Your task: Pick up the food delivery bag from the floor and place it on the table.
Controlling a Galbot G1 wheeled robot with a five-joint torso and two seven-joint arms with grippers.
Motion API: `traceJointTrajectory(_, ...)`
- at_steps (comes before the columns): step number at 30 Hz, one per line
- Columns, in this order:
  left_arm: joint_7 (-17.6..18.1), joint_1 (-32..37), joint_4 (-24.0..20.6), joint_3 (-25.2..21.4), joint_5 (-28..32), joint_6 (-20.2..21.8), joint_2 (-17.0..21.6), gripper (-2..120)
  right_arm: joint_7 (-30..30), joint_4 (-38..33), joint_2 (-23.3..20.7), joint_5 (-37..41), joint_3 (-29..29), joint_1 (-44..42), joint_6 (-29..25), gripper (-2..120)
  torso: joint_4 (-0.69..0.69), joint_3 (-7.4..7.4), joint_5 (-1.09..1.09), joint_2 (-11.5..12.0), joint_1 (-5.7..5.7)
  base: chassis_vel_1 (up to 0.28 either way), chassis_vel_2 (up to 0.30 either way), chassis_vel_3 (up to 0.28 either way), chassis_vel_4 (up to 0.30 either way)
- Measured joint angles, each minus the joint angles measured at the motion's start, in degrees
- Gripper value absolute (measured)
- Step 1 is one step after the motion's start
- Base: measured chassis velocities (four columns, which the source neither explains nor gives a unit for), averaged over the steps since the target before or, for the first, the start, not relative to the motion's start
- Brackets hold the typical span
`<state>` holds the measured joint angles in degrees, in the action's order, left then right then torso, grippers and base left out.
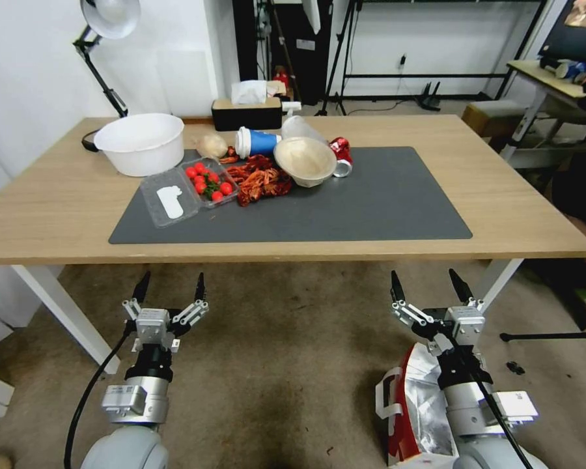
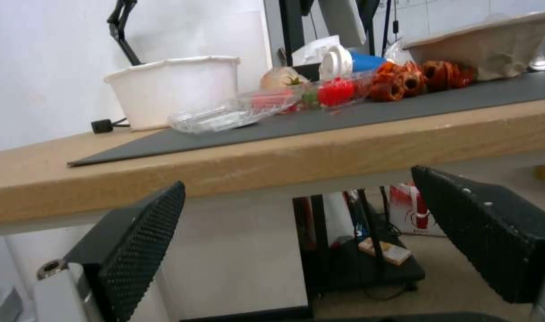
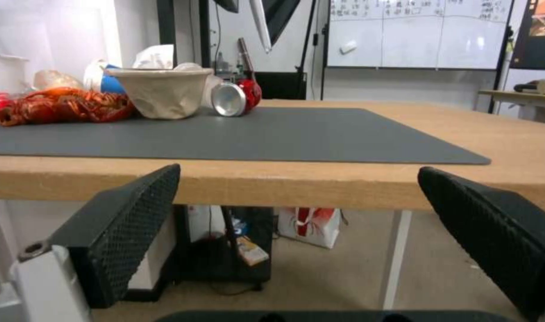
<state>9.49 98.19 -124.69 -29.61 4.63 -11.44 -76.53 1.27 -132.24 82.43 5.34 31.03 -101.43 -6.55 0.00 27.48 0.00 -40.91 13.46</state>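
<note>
Three cams, all aimed at the table [image 1: 78, 208] from its near long edge.

Head cam: we look forward and down from above that edge, taking in the whole tabletop, the dark grey mat [image 1: 371, 208] and the floor [image 1: 280, 365] in front of the table. Left wrist cam sits close in front of the table [image 2: 284, 156] lip, just above top height, facing across it at a slant toward the white tub [image 2: 177, 89]. Right wrist cam sits equally close, about level with the table [image 3: 522, 143] top, facing straight across the mat [image 3: 284, 134] to the far wall. All three share the mat and the beige bowl [image 1: 304, 159] [image 2: 499, 42] [image 3: 162, 91].
</note>
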Motion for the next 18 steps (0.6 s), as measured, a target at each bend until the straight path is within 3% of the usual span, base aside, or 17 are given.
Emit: traceJointTrajectory(18,-0.5,-0.2,0.5,0.4,0.0,-0.2,0.0,96,-0.2,0.7,0.4,0.3,-0.1,0.3,-0.5,100,0.00,-2.62,0.00,4.4,-1.77,0.000,0.000,0.000,0.000)
